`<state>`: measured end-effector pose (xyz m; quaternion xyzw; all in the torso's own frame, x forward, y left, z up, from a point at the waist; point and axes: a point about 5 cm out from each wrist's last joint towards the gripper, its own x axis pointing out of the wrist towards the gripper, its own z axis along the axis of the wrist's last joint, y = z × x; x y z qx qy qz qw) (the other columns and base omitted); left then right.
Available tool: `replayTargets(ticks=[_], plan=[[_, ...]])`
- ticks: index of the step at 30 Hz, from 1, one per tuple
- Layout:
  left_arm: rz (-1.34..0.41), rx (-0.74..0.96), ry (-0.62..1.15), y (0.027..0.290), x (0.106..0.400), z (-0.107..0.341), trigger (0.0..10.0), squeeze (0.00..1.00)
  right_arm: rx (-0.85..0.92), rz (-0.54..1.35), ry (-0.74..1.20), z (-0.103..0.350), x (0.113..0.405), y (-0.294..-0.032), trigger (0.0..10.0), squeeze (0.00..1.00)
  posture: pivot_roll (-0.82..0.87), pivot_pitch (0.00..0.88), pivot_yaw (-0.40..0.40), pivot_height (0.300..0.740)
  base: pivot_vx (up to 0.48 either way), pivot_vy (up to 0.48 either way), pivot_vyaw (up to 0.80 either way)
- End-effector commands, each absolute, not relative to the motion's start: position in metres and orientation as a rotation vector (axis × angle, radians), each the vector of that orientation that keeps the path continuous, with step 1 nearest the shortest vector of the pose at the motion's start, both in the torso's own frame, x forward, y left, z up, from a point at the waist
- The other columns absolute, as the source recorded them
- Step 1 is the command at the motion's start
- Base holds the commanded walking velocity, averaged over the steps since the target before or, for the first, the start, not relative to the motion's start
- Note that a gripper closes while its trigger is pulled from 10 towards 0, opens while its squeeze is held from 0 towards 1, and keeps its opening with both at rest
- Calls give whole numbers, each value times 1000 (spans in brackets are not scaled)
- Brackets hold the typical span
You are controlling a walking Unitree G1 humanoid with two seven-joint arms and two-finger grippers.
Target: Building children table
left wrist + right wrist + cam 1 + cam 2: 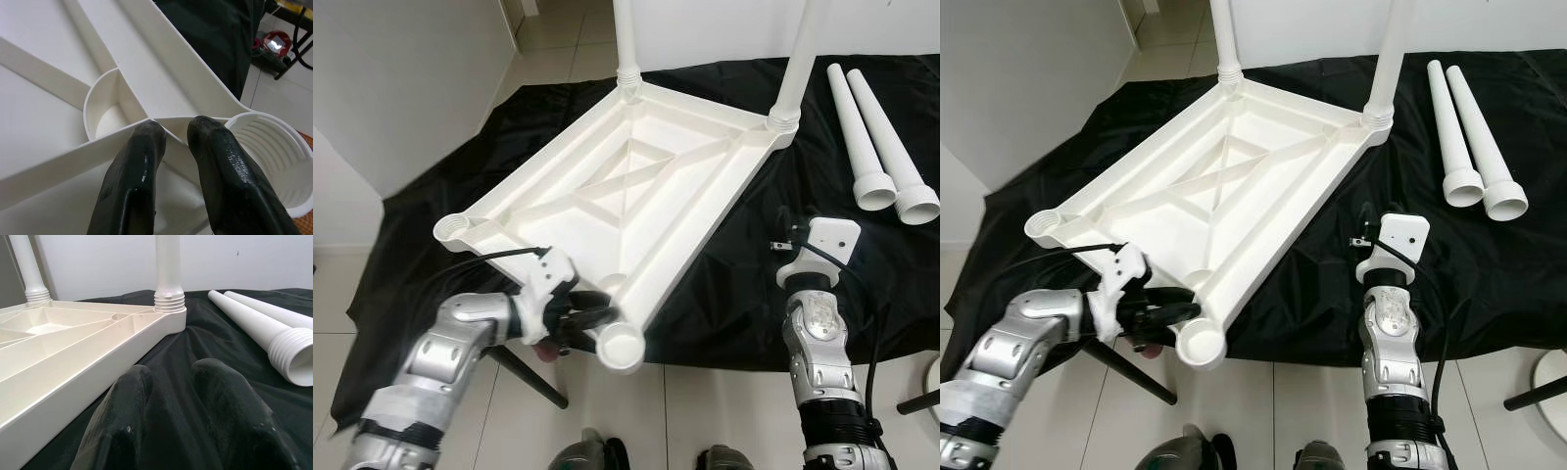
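Note:
The white table top [626,196] lies upside down on a black cloth [734,294]. Two white legs [626,39] [800,59] stand screwed into its far corners. Its near corner socket [621,348] juts past the cloth's edge, and the left corner socket [452,230] is bare. Two loose legs [857,127] [893,152] lie side by side at the far right. My left gripper [599,308] is parted over the table top's corner just beside the near socket [266,152]. My right gripper [173,369] hovers low over the cloth right of the table top, shut on nothing.
The cloth covers a raised table on tiled floor [705,411]. A white wall [401,78] rises at the left. A black stand leg [529,377] runs under my left arm, and another dark bar [920,399] pokes in at the right edge.

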<state>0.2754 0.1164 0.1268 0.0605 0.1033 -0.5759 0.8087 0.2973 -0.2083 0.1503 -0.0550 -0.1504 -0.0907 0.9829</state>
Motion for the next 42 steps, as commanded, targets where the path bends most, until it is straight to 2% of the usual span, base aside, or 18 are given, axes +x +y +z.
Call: replayTargets(ticks=[1,4,8,11,20,23,31,42], plan=[[-1162,157,202,116,282,132,10000,0,-101,-180,-300,148,295,-205,10000,0,-49,57,148,740,0,0,0],[-1140,164,187,115,285,136,10000,0,-101,-179,-301,148,295,-205,10000,0,-54,52,148,740,0,0,0],[-1214,187,152,125,278,148,10000,0,-108,-181,-300,149,295,-209,10000,0,-56,44,140,740,0,0,0],[-1318,212,189,131,266,148,10000,0,-112,-177,-298,148,295,-209,10000,0,-59,41,131,740,0,0,0],[-1444,269,314,153,256,157,10000,0,-123,-176,-305,153,297,-212,10000,0,-65,48,131,740,0,0,0],[-1413,317,328,163,263,159,10000,0,-124,-176,-304,152,297,-211,10000,0,-65,48,131,740,0,0,0],[-1362,344,319,170,270,159,10000,0,-121,-177,-303,151,297,-211,10000,0,-69,47,131,740,0,0,0],[-1207,396,252,192,297,181,10000,0,-127,-176,-308,154,298,-212,10000,0,-69,51,130,740,0,0,0]])
